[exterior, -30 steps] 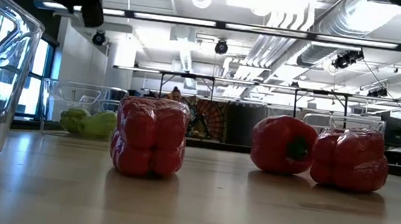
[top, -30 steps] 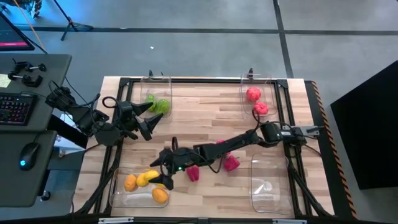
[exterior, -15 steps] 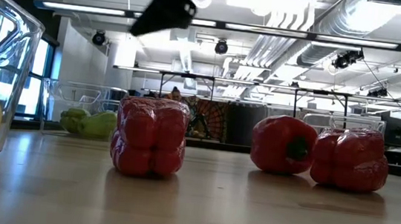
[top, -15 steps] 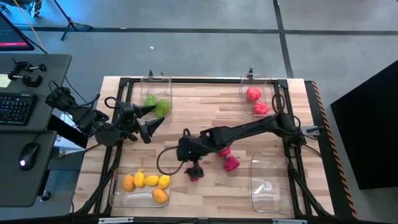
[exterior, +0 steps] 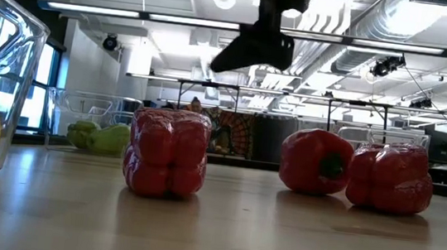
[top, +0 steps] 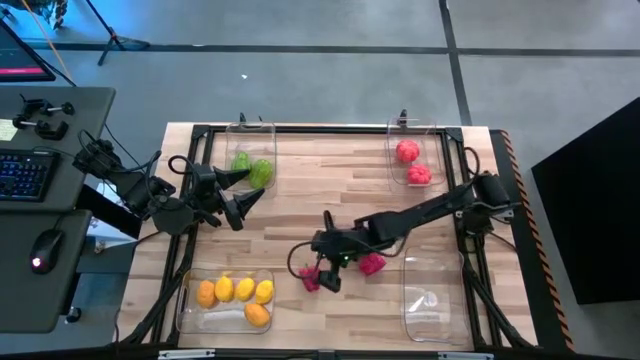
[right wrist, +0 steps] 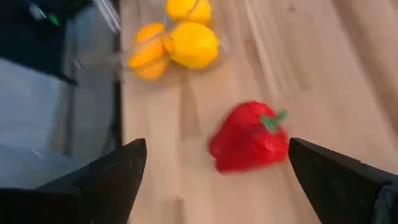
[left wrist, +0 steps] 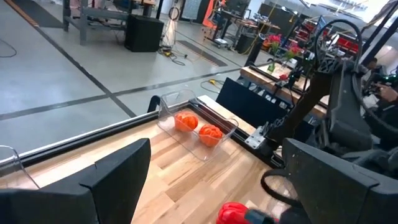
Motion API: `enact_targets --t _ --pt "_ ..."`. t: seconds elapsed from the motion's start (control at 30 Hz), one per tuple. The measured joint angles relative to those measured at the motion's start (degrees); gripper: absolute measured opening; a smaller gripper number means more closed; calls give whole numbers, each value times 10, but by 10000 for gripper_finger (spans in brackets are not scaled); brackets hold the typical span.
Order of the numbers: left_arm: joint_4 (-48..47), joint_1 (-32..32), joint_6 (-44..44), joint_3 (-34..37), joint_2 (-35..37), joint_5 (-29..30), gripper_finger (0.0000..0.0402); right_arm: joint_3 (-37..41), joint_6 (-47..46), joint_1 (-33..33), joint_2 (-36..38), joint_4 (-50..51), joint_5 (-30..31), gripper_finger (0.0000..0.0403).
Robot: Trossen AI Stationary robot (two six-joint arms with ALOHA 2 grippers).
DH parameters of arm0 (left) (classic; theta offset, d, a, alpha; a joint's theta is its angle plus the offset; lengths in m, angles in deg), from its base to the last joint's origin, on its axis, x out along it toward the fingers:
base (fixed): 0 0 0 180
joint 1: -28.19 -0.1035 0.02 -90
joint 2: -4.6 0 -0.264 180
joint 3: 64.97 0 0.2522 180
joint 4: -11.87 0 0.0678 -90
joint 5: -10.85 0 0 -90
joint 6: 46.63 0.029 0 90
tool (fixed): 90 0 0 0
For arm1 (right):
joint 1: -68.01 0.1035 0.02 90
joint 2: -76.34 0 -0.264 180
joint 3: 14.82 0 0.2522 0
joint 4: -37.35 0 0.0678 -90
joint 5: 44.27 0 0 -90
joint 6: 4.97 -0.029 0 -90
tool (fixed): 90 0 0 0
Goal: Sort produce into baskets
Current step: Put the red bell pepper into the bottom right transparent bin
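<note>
Right claw (top: pixel 327 272) open above a loose pepper (right wrist: pixel 249 138) on the worktop (top: pixel 330 180). Advice: centre the pepper between the fingers before closing. Left claw (top: pixel 243 187) open, idle near the green basket (top: pixel 250 135).

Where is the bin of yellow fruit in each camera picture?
High view: bin of yellow fruit, lower left.
Low view: left edge.
Left wrist view: not in it.
Right wrist view: beyond the red pepper, yellow fruit showing.
Shared landmark: that red pepper.
</note>
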Motion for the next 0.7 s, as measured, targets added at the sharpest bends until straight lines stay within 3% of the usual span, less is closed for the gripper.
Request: enact_targets --t 0.17,0.4,0.7 --pt "0 0 1 0 0 0 351 1 -85 29 -15 -37 38 381" --pt "5 0 4 0 0 -35 351 -71 -200 45 -49 94 158 381" --pt "5 0 25 0 0 -62 351 -193 -292 47 -137 219 171 381"
